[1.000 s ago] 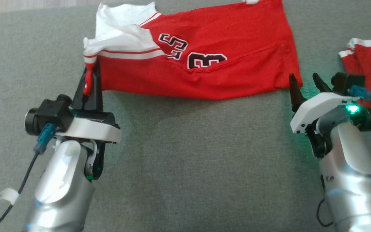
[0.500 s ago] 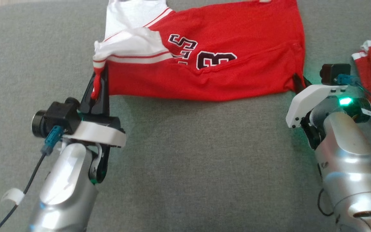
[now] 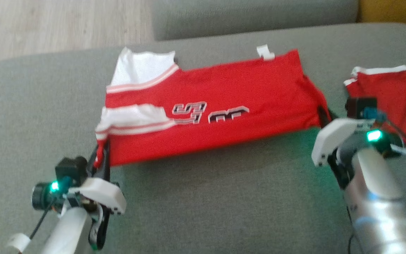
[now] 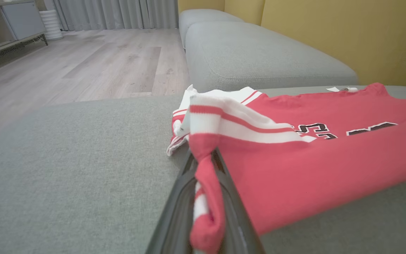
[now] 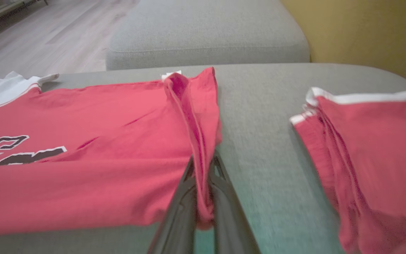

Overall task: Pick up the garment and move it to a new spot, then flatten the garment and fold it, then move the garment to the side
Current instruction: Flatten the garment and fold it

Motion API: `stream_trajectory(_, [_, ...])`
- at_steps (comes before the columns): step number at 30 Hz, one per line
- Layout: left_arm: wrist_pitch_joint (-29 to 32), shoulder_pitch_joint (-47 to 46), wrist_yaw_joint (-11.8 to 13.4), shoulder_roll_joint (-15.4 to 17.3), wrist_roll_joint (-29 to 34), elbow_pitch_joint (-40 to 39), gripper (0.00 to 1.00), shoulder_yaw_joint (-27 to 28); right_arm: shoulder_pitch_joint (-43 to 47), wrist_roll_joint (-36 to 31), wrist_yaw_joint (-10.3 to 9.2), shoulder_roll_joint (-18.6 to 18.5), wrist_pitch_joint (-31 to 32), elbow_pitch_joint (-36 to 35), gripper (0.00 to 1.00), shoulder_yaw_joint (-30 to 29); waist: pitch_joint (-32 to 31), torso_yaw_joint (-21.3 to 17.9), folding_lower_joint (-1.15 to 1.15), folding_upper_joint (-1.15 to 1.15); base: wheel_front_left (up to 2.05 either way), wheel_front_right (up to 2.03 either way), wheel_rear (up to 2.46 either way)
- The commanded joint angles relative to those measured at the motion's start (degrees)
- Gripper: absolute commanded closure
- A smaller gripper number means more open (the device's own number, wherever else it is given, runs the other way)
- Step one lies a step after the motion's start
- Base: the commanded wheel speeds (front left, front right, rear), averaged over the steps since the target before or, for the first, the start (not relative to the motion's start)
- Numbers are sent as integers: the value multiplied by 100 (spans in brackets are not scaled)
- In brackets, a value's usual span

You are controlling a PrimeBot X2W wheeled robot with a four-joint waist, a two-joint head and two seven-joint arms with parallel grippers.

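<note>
Garment [image 3: 224, 137], soft red jersey cloth, corners pinched in left fingers [image 4: 176, 211] and right fingers [image 5: 178, 215].

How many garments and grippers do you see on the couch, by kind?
Red jersey with numbers: 1
Other red garment, white trim: 1
Grippers: 2, left gripper and right gripper, both shut on the jersey
Total: 4

A home living room, by the look of it: grey upholstered sofa cushions [image 4: 259, 56] across the middle, pale wood-plank floor [image 4: 100, 67] at left, long grey curtains [image 4: 118, 14] along the top, a low cabinet [image 4: 16, 17] upper left, a yellow sofa backrest upper right.
</note>
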Motion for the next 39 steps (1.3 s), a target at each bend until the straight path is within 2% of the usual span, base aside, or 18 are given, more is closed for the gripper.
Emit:
stream_trajectory(1, [81, -55, 38, 203, -65, -156, 100, 178, 125, 73, 12, 48, 93, -338, 100, 124, -316, -86, 1, 0, 0, 0, 0])
stream_trajectory(8, [481, 459, 46, 259, -110, -438, 100, -1, 1311, 213, 12, -22, 708, -1459, 100, -10, -713, -6, 1, 0, 0, 0, 0])
stream_trajectory(14, [836, 881, 133, 351, -160, -876, 100, -86, 2255, 551, 12, 16, 1253, -2564, 100, -180, -807, -2, 1, 0, 0, 0, 0])
stream_trajectory(20, [1081, 1122, 151, 411, -203, -1149, 100, -179, 2735, 600, 12, 34, 1456, -3179, 100, -225, -781, -14, 1, 0, 0, 0, 0])
stream_trajectory(21, [1095, 1140, 136, 417, -207, -1170, 100, -198, 2775, 641, 12, 37, 1440, -3240, 71, -233, -771, -19, 1, 0, 0, 0, 0])
stream_trajectory(22, [1104, 1149, 113, 432, -198, -1190, 66, -237, 2836, 630, 12, 41, 1387, -3307, 0, -333, -736, -26, 1, 0, 0, 0, 0])
stream_trajectory(23, [1097, 1140, 119, 444, -180, -1196, 1, -248, 2851, 608, 12, 43, 1347, -3336, 0, -357, -719, -28, 1, 0, 0, 0, 0])
stream_trajectory(26, [1047, 1113, 154, 452, -173, -1226, 0, -228, 2839, 722, 12, 45, 1177, -3428, 0, -386, -678, -49, 1, 0, 0, 0, 0])
stream_trajectory(29, [835, 1030, 204, 464, -162, -1323, 0, -150, 2769, 959, 12, 46, 751, -3633, 0, -324, -605, -103, 1, 0, 0, 0, 0])
stream_trajectory(35, [-266, 686, 195, 427, -103, -1679, 0, 102, 2683, 1454, 12, 47, -493, -4149, 0, 158, -369, -243, 1, 0, 0, 0, 0])
stream_trajectory(39, [-619, 564, 165, 290, -152, -1920, 0, 327, 2775, 1598, 12, 47, -1301, -4244, 0, 457, -262, -334, 1, 0, 0, 0, 0])
